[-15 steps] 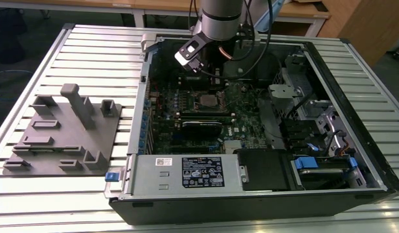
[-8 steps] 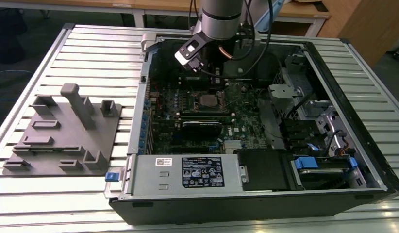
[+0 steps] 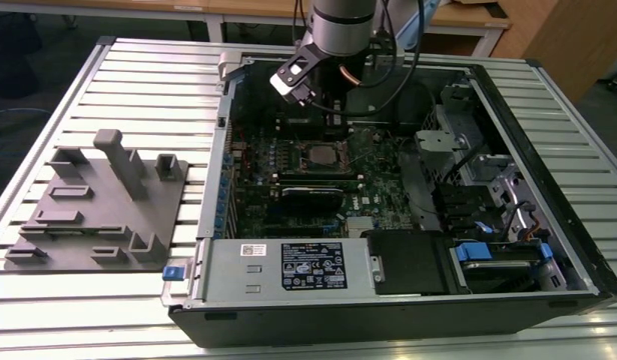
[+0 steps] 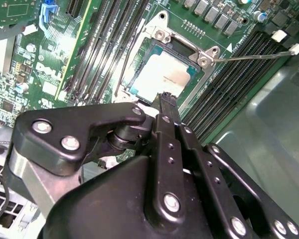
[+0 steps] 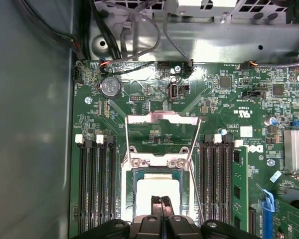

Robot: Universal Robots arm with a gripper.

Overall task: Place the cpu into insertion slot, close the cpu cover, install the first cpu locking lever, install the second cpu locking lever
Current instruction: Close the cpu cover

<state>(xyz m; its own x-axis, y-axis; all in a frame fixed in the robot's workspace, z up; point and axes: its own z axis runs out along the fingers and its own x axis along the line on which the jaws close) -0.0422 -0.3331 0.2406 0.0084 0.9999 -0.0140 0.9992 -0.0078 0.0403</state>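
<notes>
The cpu (image 5: 157, 191) lies flat in the insertion slot (image 5: 132, 174), its pale metal top facing up; it also shows in the second wrist view (image 4: 162, 74). The cpu cover (image 5: 162, 118) stands flipped open behind the slot. Two thin wire locking levers (image 5: 125, 142) (image 5: 194, 144) are raised on either side, and one lever (image 4: 254, 56) sticks out sideways. My gripper (image 5: 161, 201) hangs over the cpu's near edge, fingers pressed together with nothing between them. In the exterior view the gripper (image 3: 332, 124) hovers just behind the slot (image 3: 319, 156).
Black memory slots (image 5: 97, 184) (image 5: 217, 179) flank the socket. A coin battery (image 5: 109, 86) and cables (image 5: 134, 30) sit beyond the cover. In the exterior view, a grey fixture plate (image 3: 98, 210) lies at the left, with the power supply (image 3: 278, 266) in front and drive bays (image 3: 489, 217) at the right.
</notes>
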